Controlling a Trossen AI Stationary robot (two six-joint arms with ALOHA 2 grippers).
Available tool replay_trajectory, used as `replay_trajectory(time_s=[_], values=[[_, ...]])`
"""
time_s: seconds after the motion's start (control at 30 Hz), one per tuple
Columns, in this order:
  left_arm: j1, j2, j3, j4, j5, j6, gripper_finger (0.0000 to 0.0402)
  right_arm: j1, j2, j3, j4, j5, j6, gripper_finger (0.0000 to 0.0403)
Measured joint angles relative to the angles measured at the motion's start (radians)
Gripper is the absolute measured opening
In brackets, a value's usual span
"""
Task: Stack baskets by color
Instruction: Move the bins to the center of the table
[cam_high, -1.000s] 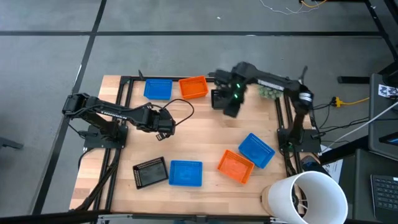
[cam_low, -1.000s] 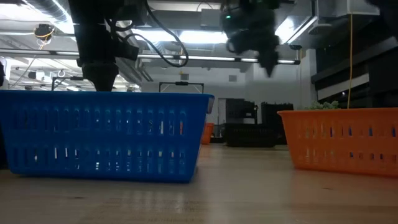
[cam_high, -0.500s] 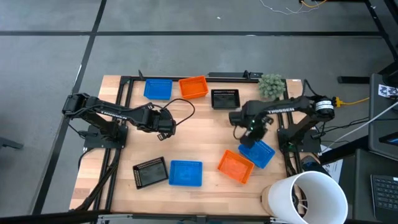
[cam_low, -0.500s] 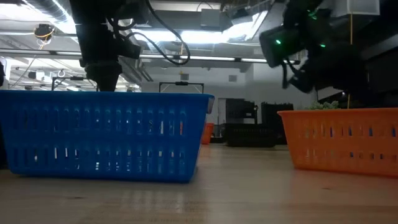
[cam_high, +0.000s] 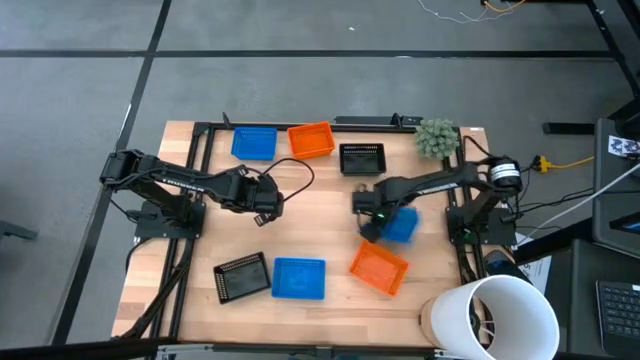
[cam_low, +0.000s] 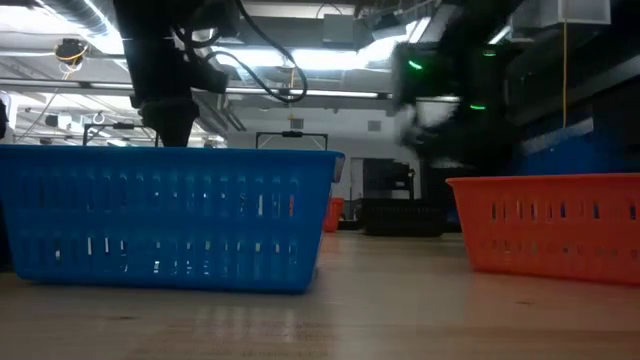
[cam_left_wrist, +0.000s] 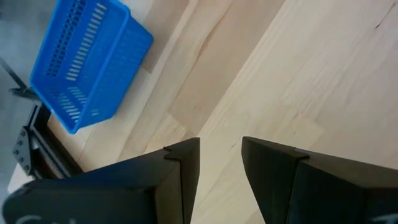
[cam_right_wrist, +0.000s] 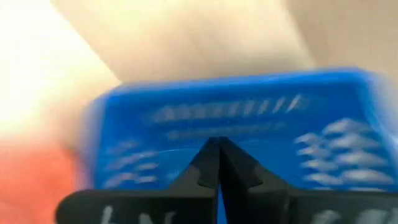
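Blue basket (cam_high: 402, 224) sits at the table's three o'clock, pinched by the right gripper (cam_high: 371, 214), its jaws pressed on the rim. Left gripper (cam_high: 268, 205) waits, jaws spread. Lifting level should prevent snagging the orange basket (cam_high: 378, 268).

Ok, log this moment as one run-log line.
right gripper: shut on blue basket, mid-table | left gripper: open, idle | orange basket: beside

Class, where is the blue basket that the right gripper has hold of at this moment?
In the high view, the blue basket sits right of centre, in the right gripper, just above the orange basket and below the black basket.
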Motion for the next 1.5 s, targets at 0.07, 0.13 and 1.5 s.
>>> replay_trajectory(time_s=[0.07,0.13,1.5], values=[[0.0,0.0,0.0,0.01,0.0,0.001,0.0112,0.008,-0.001,0.082,0.054,0.036,-0.062,0.0001],[0.0,0.0,0.0,0.01,0.0,0.0,0.0112,0.046,-0.005,0.174,-0.007,0.081,-0.118,0.0001],[0.0,0.0,0.0,0.021,-0.008,0.003,0.0112,0.086,-0.015,-0.07,0.068,0.213,0.134,0.0]])
